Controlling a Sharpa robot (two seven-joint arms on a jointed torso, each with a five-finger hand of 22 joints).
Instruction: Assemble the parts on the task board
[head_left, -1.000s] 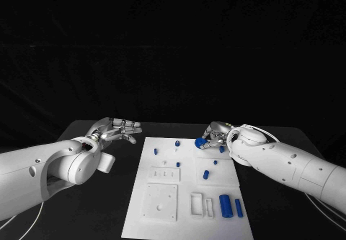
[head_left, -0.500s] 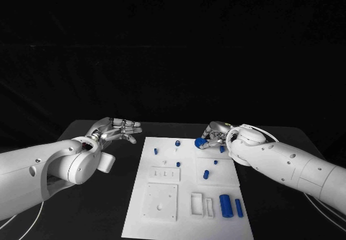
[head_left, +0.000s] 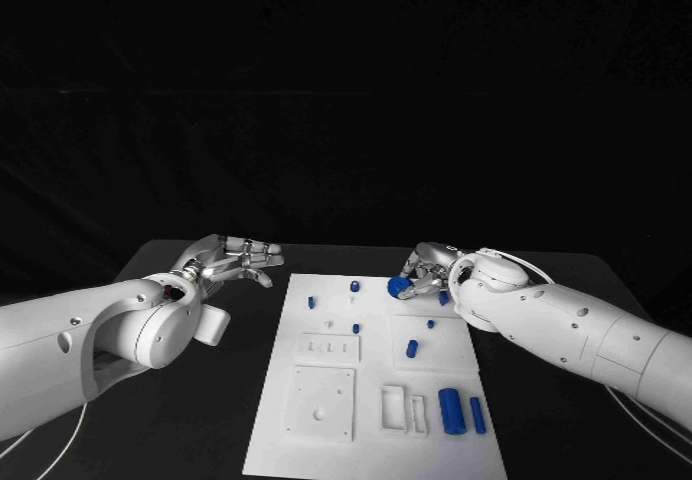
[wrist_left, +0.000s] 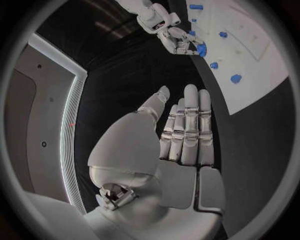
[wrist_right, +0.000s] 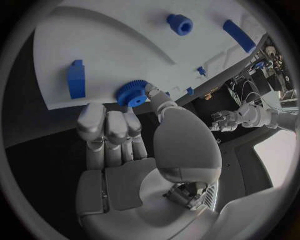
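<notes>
One blue gear (head_left: 400, 286) at the task board (head_left: 325, 300) edge

Blue gear (wrist_right: 131, 93) held at the white task board's (head_left: 320, 400) far edge.

Task board (head_left: 325, 440) lies mid-table (head_left: 173, 400), long axis running near edge to far edge. Right hand (head_left: 428, 272) over board's far right corner, pinching a gear (head_left: 400, 286) just above the board there. Left hand (head_left: 231, 260) off the board, beside its far left corner, above the table. Two long pegs (head_left: 460, 412) side by side near the board's near right corner. Short peg (head_left: 411, 349) mid-board, right side. Small pegs (head_left: 355, 287) stand toward the far edge.
</notes>
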